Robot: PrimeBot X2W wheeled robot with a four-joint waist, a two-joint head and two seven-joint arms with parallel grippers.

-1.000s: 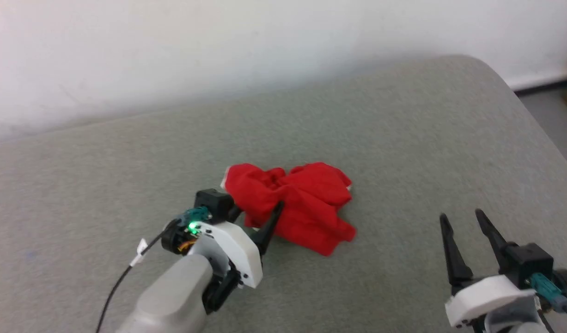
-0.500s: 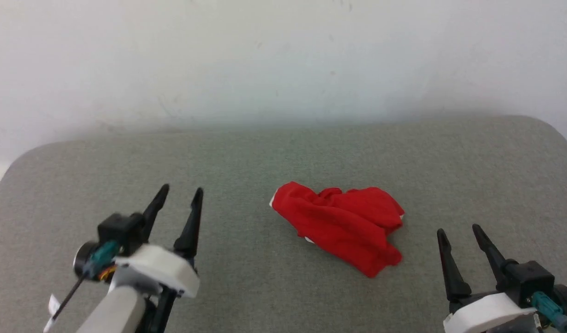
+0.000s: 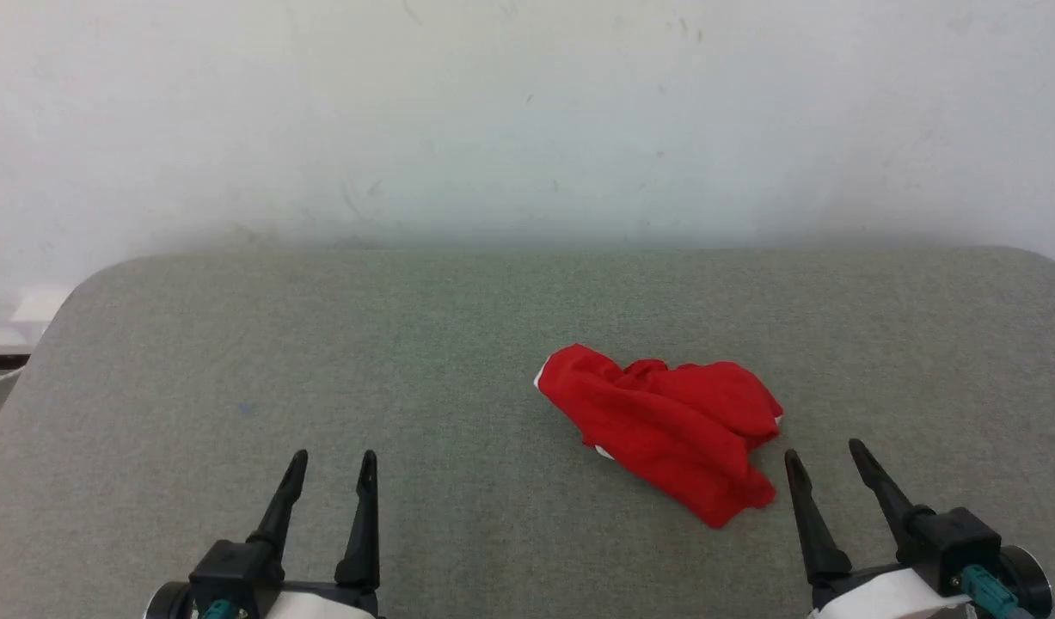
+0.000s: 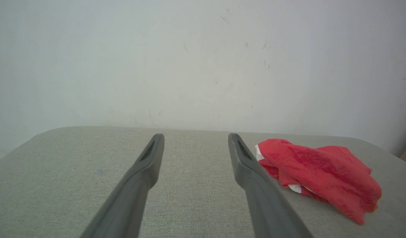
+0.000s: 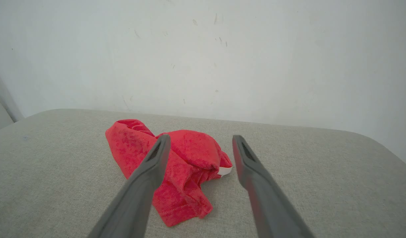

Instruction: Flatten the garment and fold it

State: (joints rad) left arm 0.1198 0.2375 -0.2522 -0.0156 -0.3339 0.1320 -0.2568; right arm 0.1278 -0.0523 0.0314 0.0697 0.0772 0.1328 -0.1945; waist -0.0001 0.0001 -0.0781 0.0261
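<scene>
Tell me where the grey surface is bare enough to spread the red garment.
The widest bare patch of the grey surface lies between the wall, the left end effector and the garment. Another strip runs behind the garment. It is crowded where the right end effector sits beside the garment.

We see soft, even, bright light, the wall (image 3: 527,112) palest toward 10 o'clock. Shadows are faint. Close up, the fingers (image 4: 136,191) of the left gripper (image 4: 195,136) go soft and unfocused.

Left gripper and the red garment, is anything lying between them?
Nothing. In the head view, a bare stretch of the grey upholstered surface runs from the open left gripper to the crumpled red garment.
</scene>
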